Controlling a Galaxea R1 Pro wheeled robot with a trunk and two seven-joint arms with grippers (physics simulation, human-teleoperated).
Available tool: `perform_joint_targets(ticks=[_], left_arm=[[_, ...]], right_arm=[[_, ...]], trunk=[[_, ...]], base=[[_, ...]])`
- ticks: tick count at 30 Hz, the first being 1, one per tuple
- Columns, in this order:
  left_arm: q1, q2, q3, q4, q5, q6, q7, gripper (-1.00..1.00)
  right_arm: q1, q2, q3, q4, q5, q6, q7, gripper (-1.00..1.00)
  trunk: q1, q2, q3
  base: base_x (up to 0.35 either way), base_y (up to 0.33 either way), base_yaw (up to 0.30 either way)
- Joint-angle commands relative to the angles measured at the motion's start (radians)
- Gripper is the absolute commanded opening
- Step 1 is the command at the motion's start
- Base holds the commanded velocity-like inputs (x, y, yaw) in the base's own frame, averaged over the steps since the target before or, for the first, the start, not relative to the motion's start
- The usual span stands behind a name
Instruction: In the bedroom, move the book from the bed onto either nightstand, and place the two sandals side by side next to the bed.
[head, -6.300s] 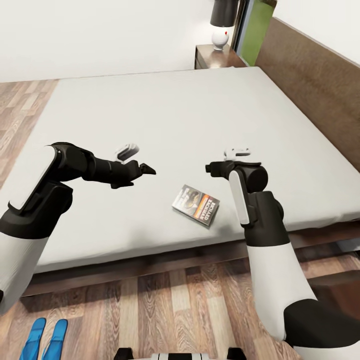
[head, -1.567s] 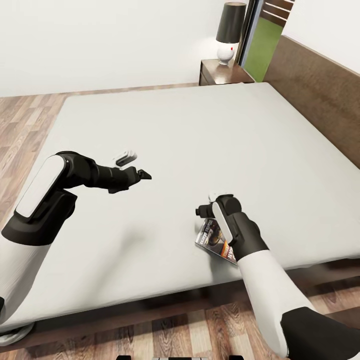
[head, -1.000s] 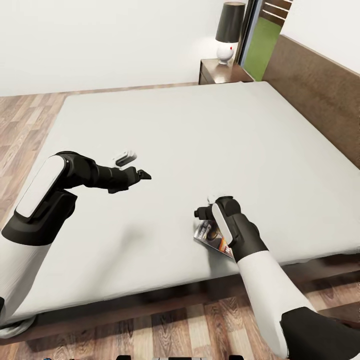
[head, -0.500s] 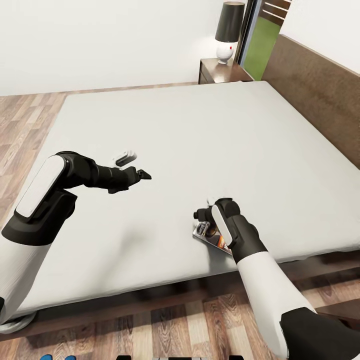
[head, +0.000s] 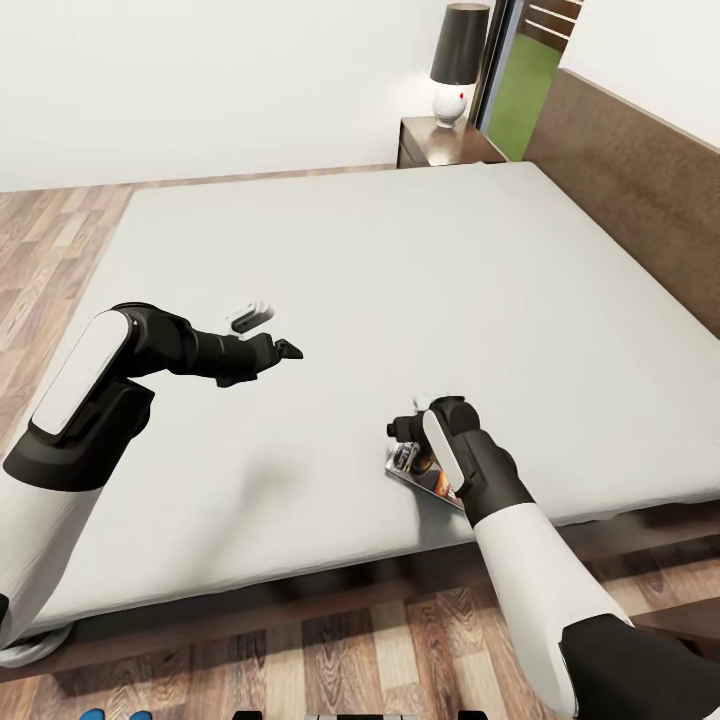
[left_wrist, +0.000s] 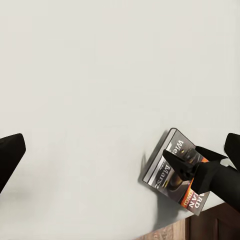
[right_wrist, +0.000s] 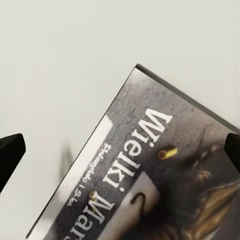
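- I stand at the side of the bed (head: 380, 280), which has a big, flat, light grey mattress with a dark brown wooden frame around it.
- The tall brown headboard (head: 640, 170) runs along the right side of my head view.
- The floor (head: 50, 230) is made of brown wood planks, and the wall (head: 200, 80) behind the bed is plain white.
- At the far corner of the bed sits a small dark nightstand (head: 445, 145). A lamp (head: 458, 62) with a black shade and a white base stands on top of it.
- Just beside the lamp there is a tall window (head: 525, 75) showing green grass.
- The book (head: 418, 472) lies flat on the mattress, near the edge of the bed closest to me. Its cover is dark with orange and white letters.
- My right claw (head: 404, 428) is down over the book, and my right arm hides part of it.
- In my right wrist view the book (right_wrist: 150, 180) is very close, and my two dark fingertips sit far out at each side, so my right claw is spread wide.
- My left claw (head: 285, 349) hangs over bare mattress, well apart from the book. In my left wrist view its fingertips are spread wide too, and the book (left_wrist: 170, 172) shows there with my right claw (left_wrist: 175, 162) on it.
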Motion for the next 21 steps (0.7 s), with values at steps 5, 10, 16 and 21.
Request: perform_joint_targets(ticks=[5,10,16,21], left_arm=[[-0.001,0.001,0.000,-0.001,0.007,0.004,0.009,1.00],[-0.001,0.001,0.000,-0.001,0.006,0.005,0.009,1.00],[-0.001,0.002,0.000,-0.001,0.006,0.006,0.009,1.00],[-0.001,0.002,0.001,-0.002,0.007,0.007,0.010,1.00]], right_arm=[[-0.001,0.000,0.003,-0.001,-0.010,0.003,-0.010,1.00],[-0.002,0.000,0.004,0.000,-0.010,0.002,-0.010,1.00],[-0.002,0.000,0.003,0.000,-0.010,0.001,-0.010,1.00],[-0.002,0.000,0.001,0.000,-0.008,0.001,-0.010,1.00]], trunk=[[0.000,0.000,-0.001],[0.000,0.000,-0.001],[0.000,0.000,-0.001],[0.000,0.000,-0.001]], base=[[0.002,0.000,0.000],[0.137,0.000,0.000],[0.168,0.000,0.000],[0.055,0.000,0.000]])
